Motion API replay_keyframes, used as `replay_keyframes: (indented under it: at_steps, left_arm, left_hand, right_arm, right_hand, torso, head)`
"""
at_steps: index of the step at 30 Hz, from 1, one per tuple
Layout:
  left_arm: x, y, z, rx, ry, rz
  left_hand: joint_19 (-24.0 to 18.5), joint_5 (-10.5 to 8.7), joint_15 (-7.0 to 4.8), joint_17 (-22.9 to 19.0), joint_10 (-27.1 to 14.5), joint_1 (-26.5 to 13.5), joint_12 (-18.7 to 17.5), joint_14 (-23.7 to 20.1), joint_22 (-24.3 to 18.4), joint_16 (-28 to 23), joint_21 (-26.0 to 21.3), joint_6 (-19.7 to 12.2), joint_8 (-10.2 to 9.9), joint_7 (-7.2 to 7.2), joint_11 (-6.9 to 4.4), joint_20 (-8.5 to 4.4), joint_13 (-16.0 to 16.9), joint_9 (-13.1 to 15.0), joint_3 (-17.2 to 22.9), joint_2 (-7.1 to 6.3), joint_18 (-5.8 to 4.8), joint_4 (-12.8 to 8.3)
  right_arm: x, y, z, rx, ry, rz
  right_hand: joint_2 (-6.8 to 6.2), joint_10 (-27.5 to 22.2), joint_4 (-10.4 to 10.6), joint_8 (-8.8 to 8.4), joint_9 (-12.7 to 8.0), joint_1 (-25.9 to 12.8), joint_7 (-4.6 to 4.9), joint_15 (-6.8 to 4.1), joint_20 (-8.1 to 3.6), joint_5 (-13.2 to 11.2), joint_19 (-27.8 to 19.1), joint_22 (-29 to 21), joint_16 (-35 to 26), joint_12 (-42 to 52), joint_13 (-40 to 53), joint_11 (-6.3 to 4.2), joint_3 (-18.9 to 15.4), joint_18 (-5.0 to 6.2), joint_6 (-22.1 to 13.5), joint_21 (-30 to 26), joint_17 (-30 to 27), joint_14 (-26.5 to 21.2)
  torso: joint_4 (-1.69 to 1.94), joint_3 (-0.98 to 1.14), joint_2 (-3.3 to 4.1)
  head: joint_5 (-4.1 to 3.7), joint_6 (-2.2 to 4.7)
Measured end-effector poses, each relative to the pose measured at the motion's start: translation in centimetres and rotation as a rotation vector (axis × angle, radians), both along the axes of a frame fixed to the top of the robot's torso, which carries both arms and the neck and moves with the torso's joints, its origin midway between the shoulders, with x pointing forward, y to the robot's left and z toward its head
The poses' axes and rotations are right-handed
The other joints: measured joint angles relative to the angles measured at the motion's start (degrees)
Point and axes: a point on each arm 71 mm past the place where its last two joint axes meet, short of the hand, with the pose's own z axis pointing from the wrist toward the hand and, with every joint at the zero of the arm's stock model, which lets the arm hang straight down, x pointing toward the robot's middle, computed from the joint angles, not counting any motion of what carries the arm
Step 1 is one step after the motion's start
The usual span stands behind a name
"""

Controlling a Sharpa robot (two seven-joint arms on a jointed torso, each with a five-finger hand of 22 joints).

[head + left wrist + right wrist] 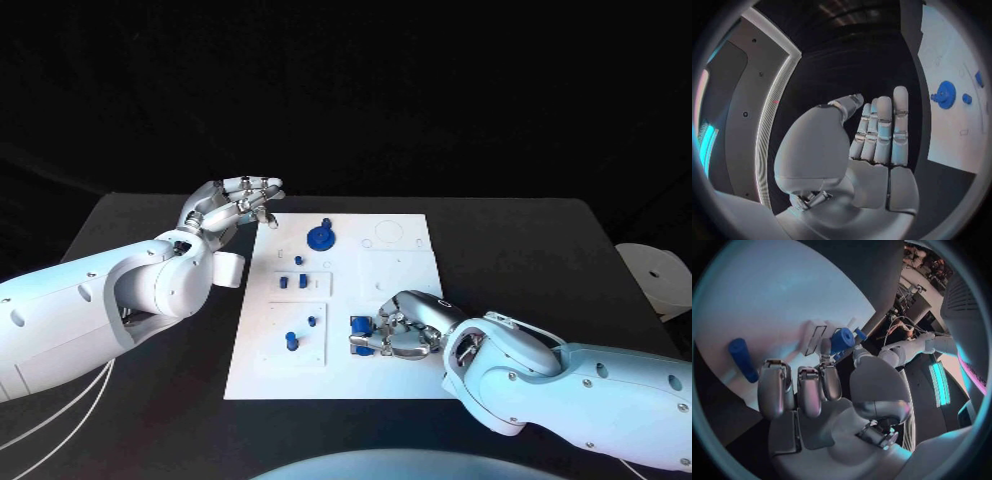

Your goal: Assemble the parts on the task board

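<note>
The task board (389, 300) lies flat in the middle of the black table (548, 260). The right hand (404, 325) rests over the board's near right portion, fingers curled onto a small blue part (361, 335); the right wrist view shows a blue cylinder (842, 340) between thumb and fingers, so the part appears to be pinched, though the fingers partly hide the contact. The left hand (231, 205) hovers just off the board's far left corner, empty, its fingers held side by side and nearly straight. A blue gear-shaped part (322, 237) sits on the board's far left area, with smaller blue pieces (293, 282) nearer. A white object (656, 275) stands at the table's right edge.
</note>
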Motion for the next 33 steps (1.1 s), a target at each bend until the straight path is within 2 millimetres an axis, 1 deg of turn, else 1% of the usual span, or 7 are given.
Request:
replay_keyframes:
  at_steps: [4,5,7,17,26,28,33]
  left_arm:
    - [0.0,0.0,0.0,0.0,0.0,0.0]
    - [0.0,0.1,0.0,0.001,0.0,0.001]
    - [0.0,0.1,0.0,0.001,0.001,0.001]
    - [0.0,0.2,0.0,0.002,0.001,0.002]
    - [-0.1,0.3,0.0,0.002,0.001,0.004]
    - [-0.1,0.3,0.0,0.002,0.001,0.004]
    - [-0.1,0.3,0.0,0.002,0.002,0.003]
  left_hand:
    - [0.0,0.0,0.0,0.0,0.0,0.0,0.0,0.0,0.0,0.0,0.0,0.0,0.0,0.0,0.0,0.0,0.05,0.0,0.0,0.0,0.0,0.0]
    - [0.0,0.0,0.0,0.0,0.0,0.0,0.0,0.0,0.0,0.0,0.0,0.0,0.0,0.0,0.0,0.0,0.05,0.0,0.0,0.0,0.0,0.0]
    - [0.0,0.0,0.0,0.0,0.0,0.0,0.0,0.0,0.0,0.0,0.0,0.0,0.0,0.0,0.0,0.0,0.05,0.0,0.0,0.0,0.0,0.0]
    - [0.0,0.0,0.0,0.01,0.01,0.0,0.0,0.0,0.01,0.0,0.0,0.0,0.0,0.0,0.0,0.0,0.04,0.0,0.0,0.0,0.0,0.0]
    - [0.0,0.0,0.0,-0.01,0.01,0.0,0.0,0.0,0.01,0.0,0.0,0.0,0.0,0.0,0.0,0.0,0.03,0.0,0.0,0.0,0.0,0.0]
    - [0.0,0.0,0.0,-0.06,0.01,0.0,-0.01,0.0,0.01,0.0,0.0,0.0,0.0,0.0,0.0,0.0,0.04,0.0,0.0,0.0,0.0,0.0]
    - [0.0,0.0,0.0,-0.06,0.01,0.0,-0.01,0.0,0.01,0.0,0.0,0.0,0.0,0.0,0.0,0.0,0.03,0.0,0.0,0.0,0.0,0.0]
  right_arm:
    - [-0.2,-0.1,0.2,0.003,-0.004,0.005]
    - [-0.3,-0.1,0.2,0.004,-0.005,0.006]
    - [-0.5,-0.2,0.4,0.005,-0.006,0.007]
    - [-0.9,-1.0,0.7,0.012,-0.015,0.017]
    - [-0.9,-1.7,0.7,0.008,-0.02,0.015]
    - [-0.8,-1.7,0.7,0.007,-0.021,0.015]
    - [-0.7,-1.7,0.6,0.007,-0.022,0.018]
  right_hand:
    - [0.02,0.0,0.0,0.03,0.07,0.02,0.0,0.0,0.0,0.06,0.0,0.0,0.0,0.0,0.0,0.0,-0.35,0.0,0.0,0.0,0.0,0.0]
    - [0.37,0.0,-0.08,0.23,0.13,0.38,0.0,-0.01,0.0,0.56,0.0,0.0,0.0,0.0,-0.01,0.0,-0.7,0.0,0.0,0.0,0.0,-0.01]
    - [1.55,0.0,-0.18,0.44,0.24,1.79,0.0,-0.2,0.0,2.17,0.0,0.0,0.0,0.0,0.0,0.0,-1.27,0.0,0.0,0.0,0.0,-0.21]
    - [2.48,0.2,-0.39,0.44,0.3,9.96,-0.22,-0.2,-0.41,6.06,0.0,0.04,0.23,0.0,-0.01,-0.2,-2.11,0.0,-0.22,0.0,0.0,-0.21]
    - [2.98,0.2,-0.39,0.44,0.14,12.56,-0.22,-0.2,-0.41,6.49,0.0,0.04,0.23,0.0,-0.02,-0.2,-2.11,0.0,-0.22,0.01,0.0,-0.2]
    - [2.98,0.2,-0.39,0.44,0.14,12.56,-0.22,-0.2,-0.41,6.49,0.0,0.03,0.23,0.23,-0.02,-0.2,-2.11,-0.61,-0.22,0.01,0.0,-0.2]
    - [3.43,0.2,-0.39,0.44,0.08,13.01,-0.22,-0.2,-0.41,6.48,0.0,0.03,0.22,0.23,-0.02,-0.2,-2.11,-0.61,-0.22,0.25,0.0,-0.2]
  torso:
    - [-0.01,-0.01,0.0]
    - [0.0,-0.01,0.0]
    - [0.0,-0.01,0.0]
    - [-0.01,-0.01,-0.01]
    - [-0.02,-0.01,-0.01]
    - [-0.02,0.01,-0.01]
    - [-0.01,0.01,-0.01]
  head:
    - [0.04,0.08]
    - [0.07,0.09]
    - [0.12,0.09]
    - [0.31,0.04]
    - [0.62,-0.04]
    - [0.64,-0.03]
    - [0.57,0.02]
